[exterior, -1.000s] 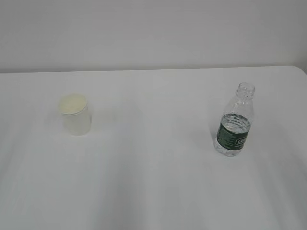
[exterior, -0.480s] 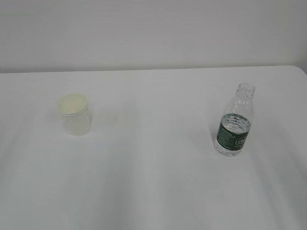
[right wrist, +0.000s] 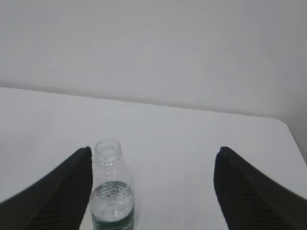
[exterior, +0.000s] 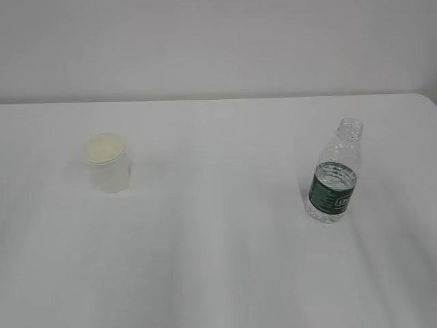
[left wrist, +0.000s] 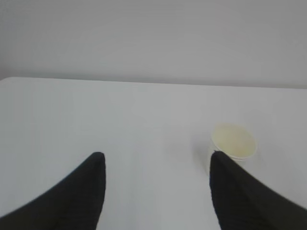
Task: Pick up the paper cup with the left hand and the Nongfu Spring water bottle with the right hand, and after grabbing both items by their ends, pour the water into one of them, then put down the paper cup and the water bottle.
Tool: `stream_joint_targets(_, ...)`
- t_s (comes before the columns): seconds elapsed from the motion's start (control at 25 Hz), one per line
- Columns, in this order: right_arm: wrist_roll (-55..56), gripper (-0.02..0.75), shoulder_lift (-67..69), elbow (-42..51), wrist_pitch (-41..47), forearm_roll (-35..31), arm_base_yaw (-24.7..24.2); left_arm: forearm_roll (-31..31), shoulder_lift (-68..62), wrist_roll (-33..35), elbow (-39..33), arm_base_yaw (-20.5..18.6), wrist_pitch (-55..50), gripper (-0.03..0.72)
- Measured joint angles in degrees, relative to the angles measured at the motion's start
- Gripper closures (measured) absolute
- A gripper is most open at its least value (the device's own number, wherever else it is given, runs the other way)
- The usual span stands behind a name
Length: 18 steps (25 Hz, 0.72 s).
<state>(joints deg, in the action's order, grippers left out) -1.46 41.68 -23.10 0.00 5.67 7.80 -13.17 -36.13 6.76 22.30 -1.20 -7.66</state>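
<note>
The paper cup [exterior: 107, 162] stands upright on the left of the white table, its cream inside showing. In the left wrist view the paper cup [left wrist: 233, 143] sits just beyond the right finger; my left gripper [left wrist: 157, 155] is open and holds nothing. The Nongfu Spring water bottle [exterior: 334, 173] stands upright on the right, capless, with water up to about its green label. Seen from the right wrist, the water bottle [right wrist: 111, 191] is right beside the left finger, inside the wide gap of my open right gripper [right wrist: 152, 151]. Neither arm shows in the exterior view.
The white table [exterior: 218, 260] ends at a pale wall behind. Its right far corner [exterior: 427, 97] is close to the bottle's side. Nothing else stands on the table.
Cup and bottle stand where they were in the exterior view; no arm has entered that view.
</note>
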Motion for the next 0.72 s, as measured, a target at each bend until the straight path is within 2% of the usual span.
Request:
stream_joint_targets(0.2,0.52,0.150,0.08,0.40,-3.03,0.00,0.82,0.10,-2.90,0.00,-1.46,0.00,7.66,0.202)
stream_joint_targets(0.36,1.46,0.150,0.08,3.41,-7.95,-0.43,0.82,-2.09,-5.02,0.00,-1.83,0.00,12.37,0.202)
stream_joint_targets(0.6,2.43,0.150,0.70,6.85,-12.89,-1.67,0.82,-4.25,-7.49,0.00,-1.83,0.11,15.08,0.204)
stream_joint_targets(0.72,3.31,0.150,3.38,7.08,-13.90,-1.80,0.82,-5.10,-10.37,0.00,-1.83,1.79,16.79,0.204)
